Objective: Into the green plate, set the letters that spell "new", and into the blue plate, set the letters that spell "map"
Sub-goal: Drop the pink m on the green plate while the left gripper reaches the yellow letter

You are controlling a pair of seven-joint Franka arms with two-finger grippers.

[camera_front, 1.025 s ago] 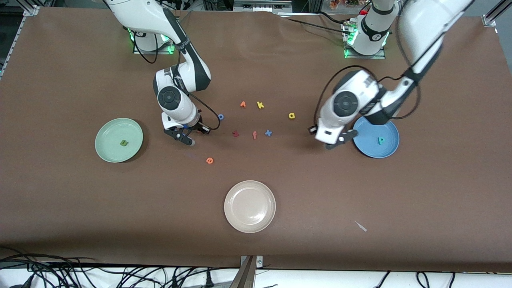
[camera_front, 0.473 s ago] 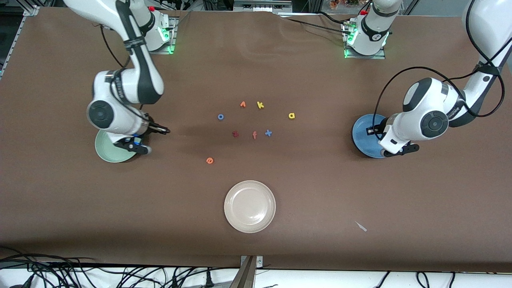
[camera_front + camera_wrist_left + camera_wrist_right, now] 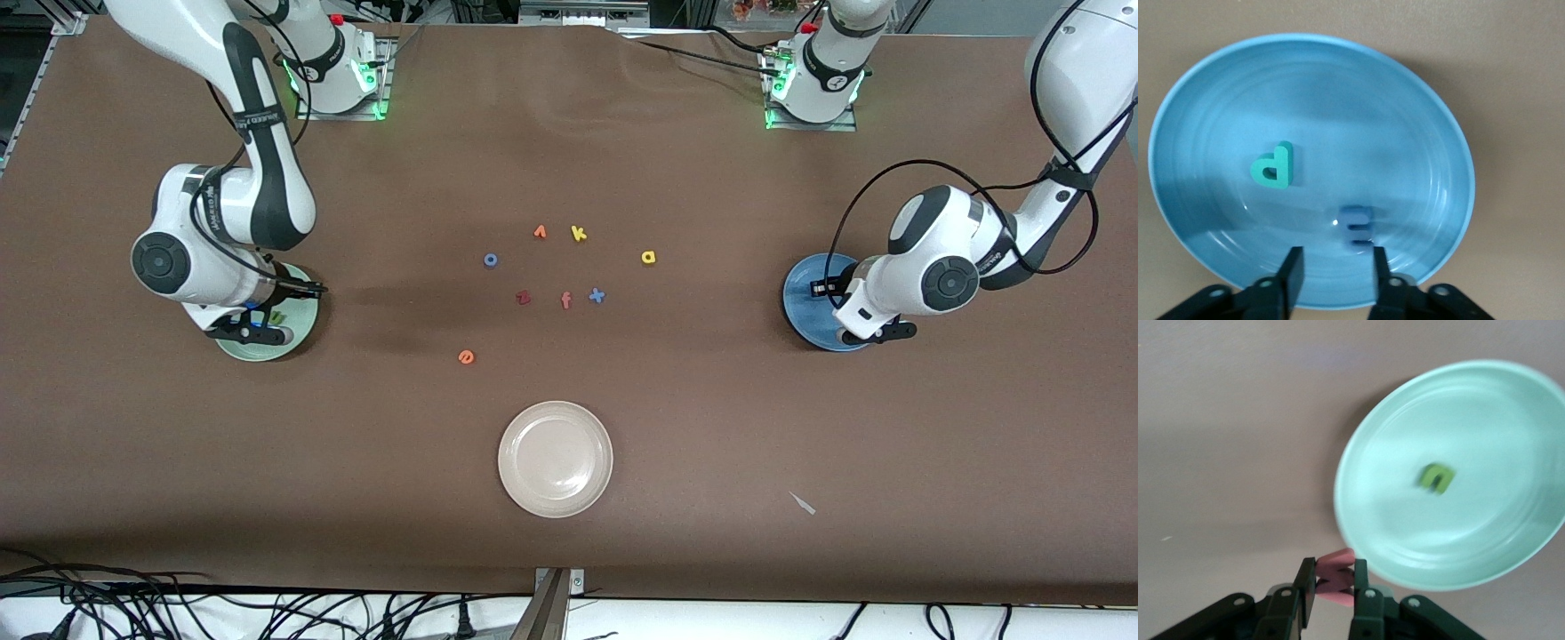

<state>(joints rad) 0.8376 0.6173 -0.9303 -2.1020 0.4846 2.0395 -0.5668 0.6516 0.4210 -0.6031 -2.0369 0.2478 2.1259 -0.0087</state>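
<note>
Right tool gripping w

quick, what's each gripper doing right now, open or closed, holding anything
Left gripper: open over the blue plate, holding nothing; the light blue m lies in the plate.
Right gripper: shut on the pinkish-red w, at the green plate rim.

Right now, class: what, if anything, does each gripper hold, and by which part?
The right gripper pinches the pink w by its side edges. The left gripper, open, holds nothing.
</note>
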